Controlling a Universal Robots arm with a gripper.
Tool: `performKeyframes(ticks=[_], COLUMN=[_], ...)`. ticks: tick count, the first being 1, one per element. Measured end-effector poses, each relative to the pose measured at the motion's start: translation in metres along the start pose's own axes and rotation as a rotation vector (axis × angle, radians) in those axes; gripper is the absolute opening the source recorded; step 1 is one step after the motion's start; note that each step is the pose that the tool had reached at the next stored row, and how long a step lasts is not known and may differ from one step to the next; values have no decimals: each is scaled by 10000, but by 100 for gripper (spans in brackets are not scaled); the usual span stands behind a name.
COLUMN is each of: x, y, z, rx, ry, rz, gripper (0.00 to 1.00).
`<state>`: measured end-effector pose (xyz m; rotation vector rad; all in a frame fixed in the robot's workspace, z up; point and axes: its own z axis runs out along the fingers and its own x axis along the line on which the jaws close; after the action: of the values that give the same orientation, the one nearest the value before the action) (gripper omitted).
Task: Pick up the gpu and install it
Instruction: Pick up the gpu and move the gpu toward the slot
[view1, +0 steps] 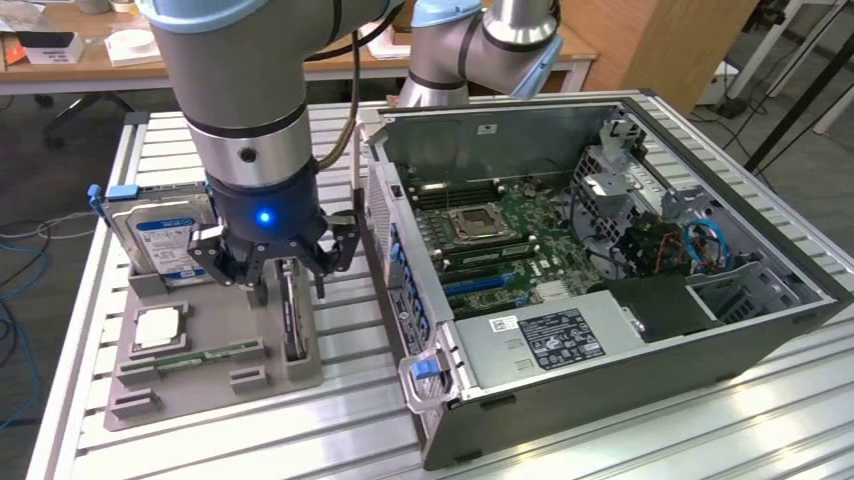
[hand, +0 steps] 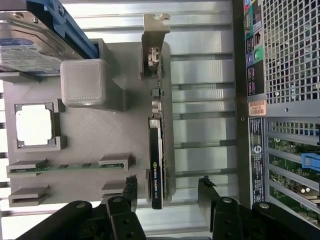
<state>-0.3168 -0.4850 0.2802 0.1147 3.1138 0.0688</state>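
Observation:
The gpu (view1: 292, 325) is a thin black card standing on edge in a slot of the grey holder tray (view1: 220, 390), left of the open computer case (view1: 627, 330) in the exterior view. My gripper (view1: 286, 283) hangs directly over it, open, with one finger on each side of the card and no contact that I can see. In the wrist view the gpu (hand: 157, 155) runs lengthwise with its silver bracket (hand: 153, 35) at the far end, and my gripper (hand: 168, 189) straddles the near end, its fingertips (hand: 131, 186) apart from the card.
The tray (hand: 100, 140) also holds a silver hard drive (view1: 160, 240) with a blue label, a processor (view1: 158, 328) and a green memory stick (view1: 200, 357). The case lies open with its motherboard (view1: 494, 240) exposed. A second arm's base (view1: 461, 50) stands behind it.

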Motion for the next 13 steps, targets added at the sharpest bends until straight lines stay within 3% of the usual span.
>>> performKeyframes(ticks=[13], x=[0], y=[-37], z=[86], rx=[0], ry=[0], rz=[0], gripper=[60])
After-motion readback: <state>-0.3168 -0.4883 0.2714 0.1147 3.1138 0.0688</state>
